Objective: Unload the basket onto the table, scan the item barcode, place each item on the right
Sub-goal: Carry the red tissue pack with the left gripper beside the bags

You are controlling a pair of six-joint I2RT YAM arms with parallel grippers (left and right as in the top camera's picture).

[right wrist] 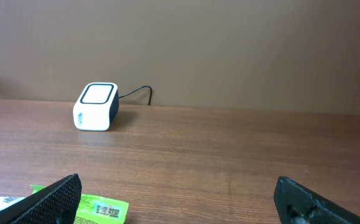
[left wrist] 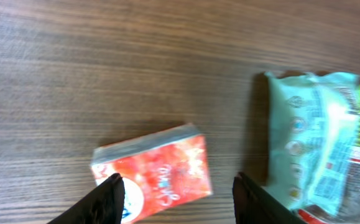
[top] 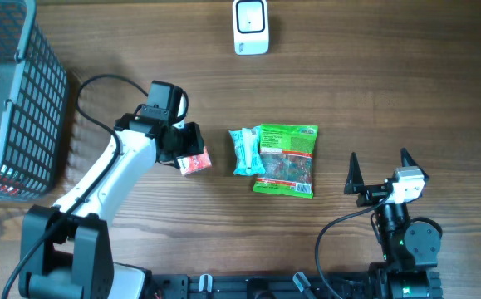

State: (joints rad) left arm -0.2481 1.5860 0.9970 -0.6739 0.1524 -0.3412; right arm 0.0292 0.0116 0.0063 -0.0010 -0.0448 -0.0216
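Left gripper (left wrist: 176, 186) low over the wooden table (left wrist: 105, 74), jaws parted and clamped on nothing. Between them, lying flat, a small red carton (left wrist: 158, 177), with one fingertip (left wrist: 111, 199) at its corner and the other just clear of its edge. Just beyond that second fingertip, a teal packet (left wrist: 304, 143), touching a green packet (top: 286, 159). Right gripper (right wrist: 178, 183) spread wide, empty, with the green packet's barcode label near one fingertip. Well ahead of it, a white barcode scanner (right wrist: 96, 106).
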